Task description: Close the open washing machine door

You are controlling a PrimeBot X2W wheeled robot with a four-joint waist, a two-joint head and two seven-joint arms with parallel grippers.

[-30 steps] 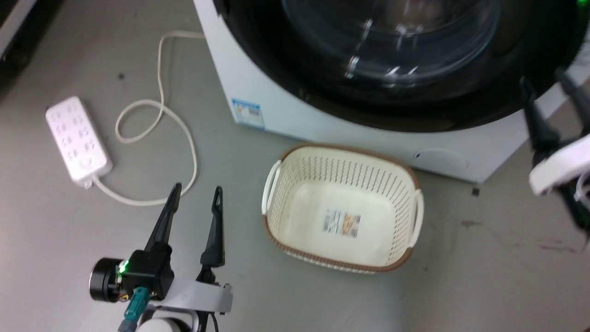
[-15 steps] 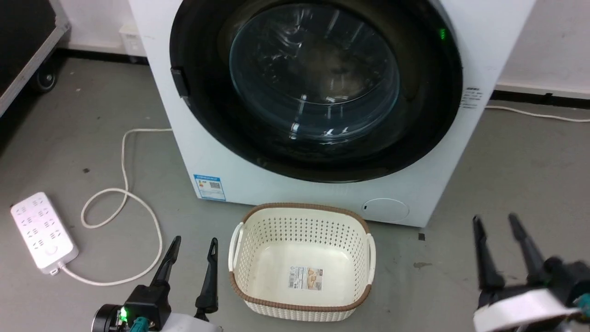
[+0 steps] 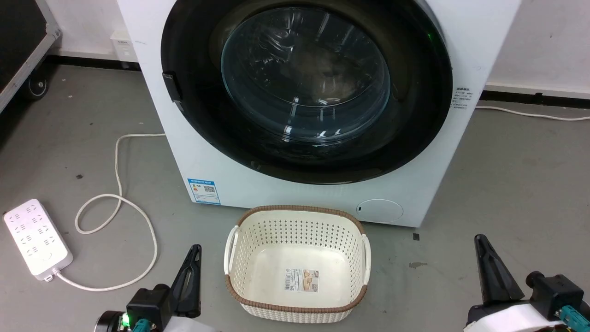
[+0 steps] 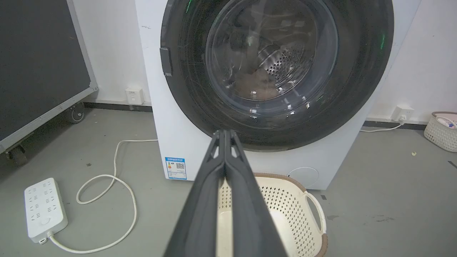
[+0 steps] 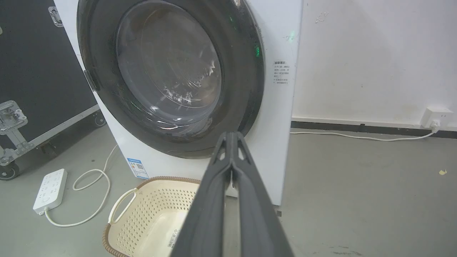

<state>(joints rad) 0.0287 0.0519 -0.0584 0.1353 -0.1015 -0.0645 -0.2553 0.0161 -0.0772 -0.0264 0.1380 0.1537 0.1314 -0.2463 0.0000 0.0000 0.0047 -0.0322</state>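
Door position: the door (image 3: 304, 92) is lying flat against the front of the washing machine (image 3: 184, 152), filling most of its width. It is looking shut, though whether the latch has caught cannot be told.
Left gripper: the left gripper (image 4: 224, 132) is hanging low and near, fingers pressed together on nothing, well apart from the door.
Right gripper: the right gripper (image 5: 232, 135) is sitting low at the near right, fingers likewise together and empty.
Handling: the door is likely heavy and stiff, swinging on a hinge. Its black rim is looking glossy and slippery, and the glass bowl (image 3: 306, 76) is breakable, so neither is a good place for a hard jab.
Where to hold: judged best is a flat push on the rim beside the small tab (image 3: 169, 92) at the door's left edge, opposite the presumed hinge.
Left wrist view: it is showing the perforated steel drum (image 4: 282, 60) through the glass, which the head view is blurring with reflections.
Right wrist view: it is catching the door side-on, with no gap showing against the machine front, plus a wall socket (image 5: 435, 116) at the far right.
Head view: it is giving both grippers flanking the basket (image 3: 295, 211), with a power strip (image 3: 37, 240) at the near left.
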